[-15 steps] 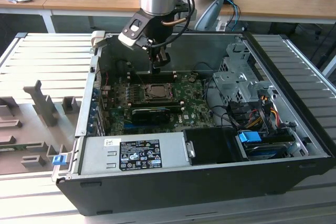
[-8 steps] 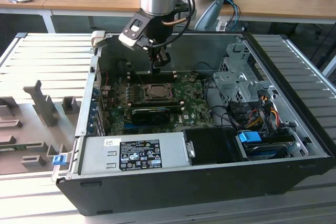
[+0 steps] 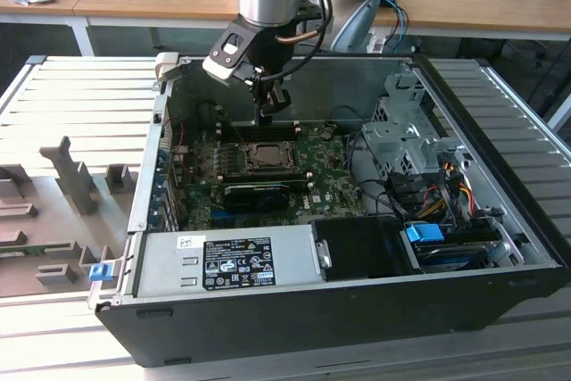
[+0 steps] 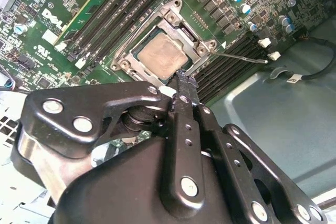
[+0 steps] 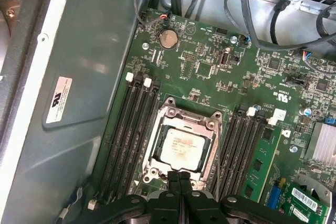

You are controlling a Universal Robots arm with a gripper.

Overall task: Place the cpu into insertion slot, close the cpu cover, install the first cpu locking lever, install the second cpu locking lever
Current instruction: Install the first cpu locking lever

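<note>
First wrist view, cpu [image 5: 181, 148]: pale square chip lying flat in the insertion slot [image 5: 215, 116], near the middle of the green motherboard [image 5: 210, 66].
Cpu cover [image 5: 156, 142]: silver frame lying down over the chip's edges, with the chip's face showing through its square opening.
Gripper [image 5: 179, 179]: clenched, fingers pressed together with nothing seen between them. The tips are at the socket's edge, just beside the chip.
Exterior view: the gripper [image 3: 268, 118] hangs just above the socket inside the open computer case [image 3: 357, 327].
Locking lever [image 4: 241, 57]: in the second wrist view, a thin metal rod reaching out from the socket's side over the memory slots [image 4: 231, 72].
Graphics card [image 3: 257, 194]: black, on the near side of the socket.
</note>
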